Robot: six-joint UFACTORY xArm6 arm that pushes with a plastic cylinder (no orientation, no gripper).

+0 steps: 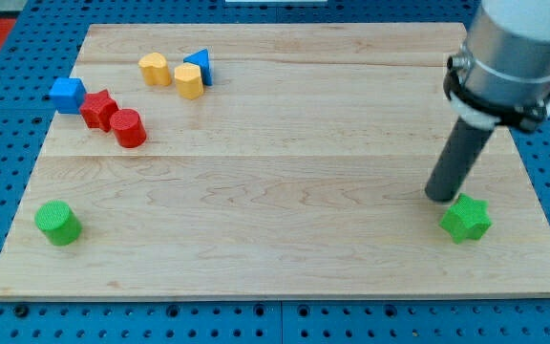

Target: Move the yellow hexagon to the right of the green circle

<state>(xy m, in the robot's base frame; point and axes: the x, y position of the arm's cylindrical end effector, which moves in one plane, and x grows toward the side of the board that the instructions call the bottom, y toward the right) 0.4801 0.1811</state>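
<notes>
Camera view. Landmark: green circle (58,223), near the board's (285,258) lower-left corner. My tip (441,196) is a bare rod with no jaws to open or close; it pinches nothing and stands far to the view's right of the circle, just up-left of the green star (466,219).

Two yellow blocks sit well above and right of the circle: one (155,69) to the left, one (188,81) beside the blue triangle (199,66). Which is the hexagon cannot be confirmed at this resolution.

Risk: choosing the wrong yellow block. Risk: pushing down-left may clip the red cylinder (128,128), red star (98,109) or blue cube (68,95), deflecting the hexagon.

The arm's upper body is cut off.
</notes>
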